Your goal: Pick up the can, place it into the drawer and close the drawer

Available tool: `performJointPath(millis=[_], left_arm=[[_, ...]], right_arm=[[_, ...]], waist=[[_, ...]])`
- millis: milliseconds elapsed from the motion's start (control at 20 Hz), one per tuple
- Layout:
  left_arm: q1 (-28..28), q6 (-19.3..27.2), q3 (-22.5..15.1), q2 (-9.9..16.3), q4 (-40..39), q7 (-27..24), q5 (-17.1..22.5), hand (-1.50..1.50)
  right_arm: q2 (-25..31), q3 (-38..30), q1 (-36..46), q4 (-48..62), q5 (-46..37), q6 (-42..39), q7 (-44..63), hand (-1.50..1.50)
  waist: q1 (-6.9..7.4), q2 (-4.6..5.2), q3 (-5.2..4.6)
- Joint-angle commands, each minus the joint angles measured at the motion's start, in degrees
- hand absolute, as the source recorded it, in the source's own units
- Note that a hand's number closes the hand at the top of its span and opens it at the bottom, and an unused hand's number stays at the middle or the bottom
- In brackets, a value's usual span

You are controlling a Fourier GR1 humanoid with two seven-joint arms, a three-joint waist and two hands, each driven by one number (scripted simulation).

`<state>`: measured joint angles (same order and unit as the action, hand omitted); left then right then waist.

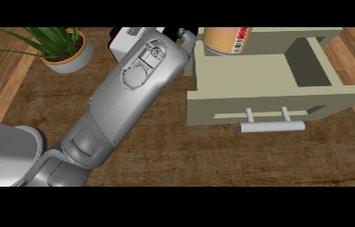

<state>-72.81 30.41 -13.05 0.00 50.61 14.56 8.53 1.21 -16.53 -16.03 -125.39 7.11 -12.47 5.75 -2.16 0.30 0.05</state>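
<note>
Left hand (pixel 181 35): mine, at the top of the view, just beside the drawer's left wall. Only a small black part shows past the end of my forearm; whether the fingers are spread, pressed together or curled, I cannot tell.

Left forearm (pixel 132 87): grey, running from the lower left corner up and to the right across the counter, ending at the hand.

Can (pixel 227 41): orange-tan body, a red band and a white barcode label on its right side. It stands at the back left of the open drawer, its top cut off by the upper edge of the view. My hand is just to its left; contact between them cannot be made out.

Drawer (pixel 243 78): beige, pulled open, floor bare apart from the can. The dark panel on the right is the inner face of its side wall.

Handle (pixel 272 126): pale bar on two posts, on the drawer's front face, towards me.

Plant (pixel 64 50): green blades in a grey pot with an orange rim, upper left, well apart from the drawer.

White object (pixel 128 38): boxy, partly hidden behind my forearm, between plant and drawer.

Counter (pixel 208 155): brown, mottled top.
</note>
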Motion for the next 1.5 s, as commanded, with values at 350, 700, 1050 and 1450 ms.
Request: performJointPath(millis=[350, 700, 1050, 1450], left_arm=[[-7.88, 3.45, -6.98, 0.00, -15.64, -7.21, 10.28, 1.50], [-11.27, 4.20, -10.71, 0.00, -20.17, -7.65, 14.55, 1.50], [-10.92, 5.31, -13.63, 0.00, -25.25, -13.26, 16.34, 1.50], [-11.21, 6.23, -17.48, 0.00, -28.06, -15.22, 18.41, 1.50]], right_arm=[[1.14, 1.09, 3.81, 3.11, -1.69, -0.58, -0.26, -1.50], [0.91, 2.04, 5.80, -1.28, -1.51, 1.77, 5.81, -1.50], [1.14, 1.39, 8.55, 5.50, -2.47, 1.43, 1.65, -1.50], [2.72, 0.29, 9.64, 4.98, -0.45, 0.38, 2.44, -1.50]], waist=[[-1.83, 0.55, 0.07], [-2.12, 0.52, 0.05], [-2.63, 1.01, 0.12], [-3.79, 1.09, 0.13]])
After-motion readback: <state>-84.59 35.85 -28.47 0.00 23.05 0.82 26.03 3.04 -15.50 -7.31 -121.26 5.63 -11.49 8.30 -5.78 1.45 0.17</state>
